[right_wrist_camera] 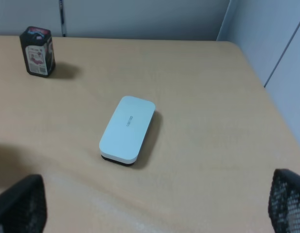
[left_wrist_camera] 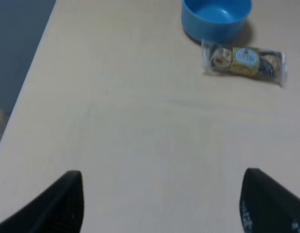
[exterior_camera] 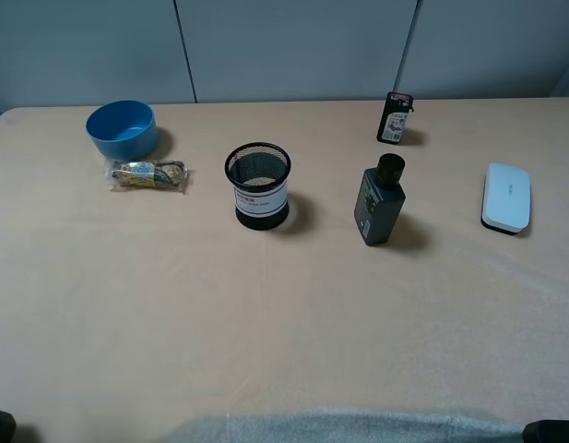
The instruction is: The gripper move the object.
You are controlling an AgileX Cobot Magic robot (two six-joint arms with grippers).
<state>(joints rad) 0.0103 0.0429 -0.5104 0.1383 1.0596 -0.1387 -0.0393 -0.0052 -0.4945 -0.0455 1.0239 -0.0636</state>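
The left pincer (left_wrist_camera: 159, 204) is held open over the bare surface (left_wrist_camera: 140, 126), nothing gripped. The blue bowl (left_wrist_camera: 217, 17) sits well ahead, touching a snack packet (left_wrist_camera: 244, 60). Approach seems pending; a forward reach is needed.

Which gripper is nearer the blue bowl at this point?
Left. The left gripper, open, faces the blue bowl across bare table, with the snack packet beside the bowl. The right gripper, also open, faces the white case on the opposite side.

Blue bowl (exterior_camera: 122, 128), black mesh cup (exterior_camera: 257, 185) with white label — white case (exterior_camera: 505, 197).
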